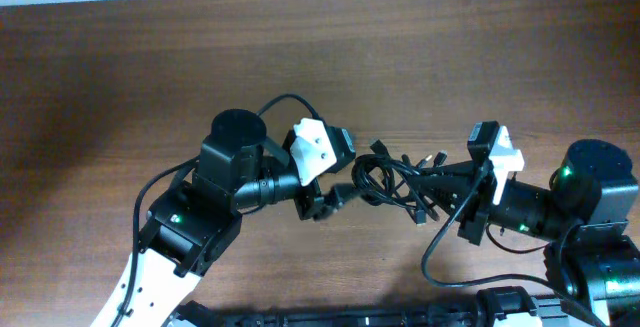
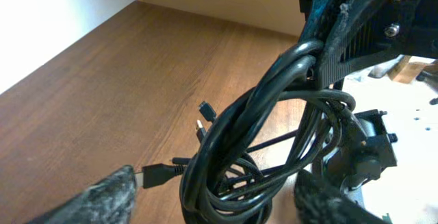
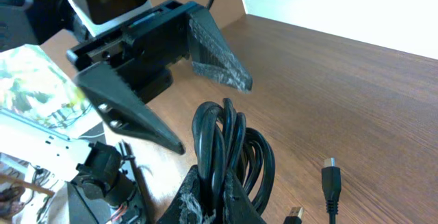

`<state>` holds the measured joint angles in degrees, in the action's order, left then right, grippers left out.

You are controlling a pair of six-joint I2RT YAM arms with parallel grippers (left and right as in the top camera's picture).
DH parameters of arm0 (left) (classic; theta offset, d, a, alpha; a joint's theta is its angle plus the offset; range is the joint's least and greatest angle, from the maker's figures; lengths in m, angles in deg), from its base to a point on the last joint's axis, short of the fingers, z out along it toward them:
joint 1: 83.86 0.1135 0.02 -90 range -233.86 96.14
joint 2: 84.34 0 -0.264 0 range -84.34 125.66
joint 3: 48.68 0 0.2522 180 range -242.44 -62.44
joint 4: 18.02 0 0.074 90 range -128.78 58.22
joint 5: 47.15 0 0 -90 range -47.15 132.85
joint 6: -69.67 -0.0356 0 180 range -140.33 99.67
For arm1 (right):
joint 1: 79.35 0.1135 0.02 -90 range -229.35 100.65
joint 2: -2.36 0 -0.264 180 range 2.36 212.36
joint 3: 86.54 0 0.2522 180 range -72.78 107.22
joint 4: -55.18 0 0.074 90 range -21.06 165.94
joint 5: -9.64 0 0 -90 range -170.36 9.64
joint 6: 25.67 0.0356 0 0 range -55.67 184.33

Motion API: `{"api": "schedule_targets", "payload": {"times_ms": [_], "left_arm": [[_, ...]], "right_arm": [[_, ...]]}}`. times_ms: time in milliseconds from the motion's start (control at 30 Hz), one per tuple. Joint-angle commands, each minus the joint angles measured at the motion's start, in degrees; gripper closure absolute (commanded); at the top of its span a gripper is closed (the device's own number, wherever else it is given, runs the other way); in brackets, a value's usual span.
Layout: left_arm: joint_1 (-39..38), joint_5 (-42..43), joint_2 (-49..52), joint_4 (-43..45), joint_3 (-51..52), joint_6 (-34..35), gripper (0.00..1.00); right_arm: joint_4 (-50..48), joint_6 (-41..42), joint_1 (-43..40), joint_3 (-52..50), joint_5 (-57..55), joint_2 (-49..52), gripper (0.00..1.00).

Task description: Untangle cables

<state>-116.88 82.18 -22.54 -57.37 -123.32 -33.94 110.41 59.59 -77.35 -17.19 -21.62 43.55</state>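
Brown wooden table (image 1: 120, 67) covered the whole workspace, with a pale wall along its far edge.

1. Right gripper (image 3: 213, 200): nearest in the right wrist view. Its fingers were pressed together, clamped on the cables (image 3: 229, 148) where several strands crossed.
2. Cables: one bundle of thin black cords, between the two arms near the table centre. The bundle ran out from the right grip in several stacked loops. Whether the lowest loop touched the table could not be told.
3. Plugs (image 3: 330, 176): a few free ends stuck out of the bundle on the right-arm side. In the left wrist view, one plug lay just beside a left finger.
4. Left gripper (image 3: 205, 111): beyond the loops in the right wrist view. Its fingers stood well apart, one on either side of the bundle, gripping nothing.

Progress, as judged: early stage. No cord lay apart from the others, and the loops were wound through one another. Only the anchoring grip was in place. Drawing out each cord and laying it down singly was not yet done.
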Motion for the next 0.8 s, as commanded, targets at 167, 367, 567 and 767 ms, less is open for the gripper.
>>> {"api": "schedule_targets", "payload": {"times_ms": [167, 367, 567, 767], "left_arm": [[0.17, 1.44, -0.66, -1.14, -0.68, -0.17, 0.53], [0.17, 1.42, -0.66, -1.11, -0.68, -0.17, 1.0], [0.17, -4.09, -0.66, -1.11, -0.68, -0.09, 1.0], [0.17, -21.49, -0.7, -1.05, -0.68, 10.4, 1.0]], "right_arm": [[-3.52, -1.03, -0.15, 0.35, 7.63, -0.13, 0.96], [-4.39, -0.96, -0.15, 0.35, 7.52, -0.11, 0.96], [-3.78, -0.79, -0.15, 0.35, 4.68, -0.07, 0.96], [-2.27, -0.79, -0.15, 0.35, 2.01, -0.07, 0.96]]}}
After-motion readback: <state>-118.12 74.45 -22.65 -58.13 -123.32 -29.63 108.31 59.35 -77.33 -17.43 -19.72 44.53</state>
